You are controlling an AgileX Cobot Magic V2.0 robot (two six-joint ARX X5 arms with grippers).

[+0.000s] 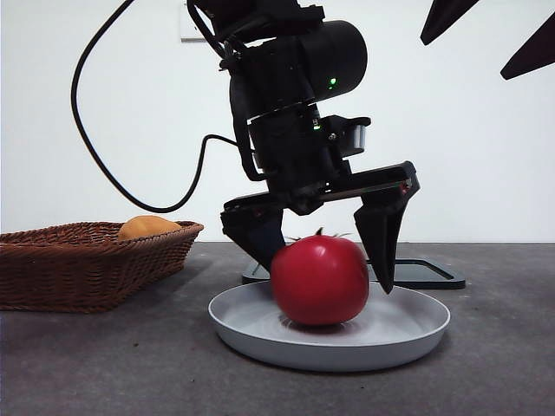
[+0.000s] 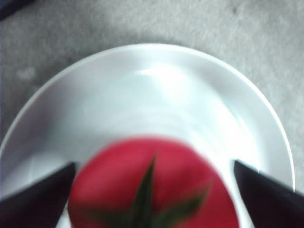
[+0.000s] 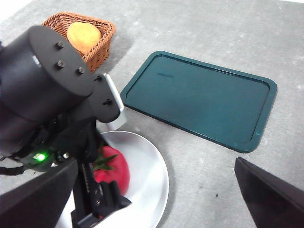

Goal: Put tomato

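The tomato (image 1: 320,280) is sitting upright in the middle of the front view, on the white plate (image 1: 408,334), its green stem pointing up. The left gripper (image 1: 325,251) is straddling it with jaws spread, not touching. The right gripper (image 3: 152,199) is waiting with jaws apart. The grey bench (image 1: 104,364) is carrying a wicker basket (image 1: 87,260) at left and a green tray (image 3: 204,99); a white wall is standing behind.

The front camera looks level across the bench (image 1: 104,364). The left wrist camera sits close above the plate (image 2: 156,95); the right wrist camera looks down from higher, sharing it (image 3: 152,175).
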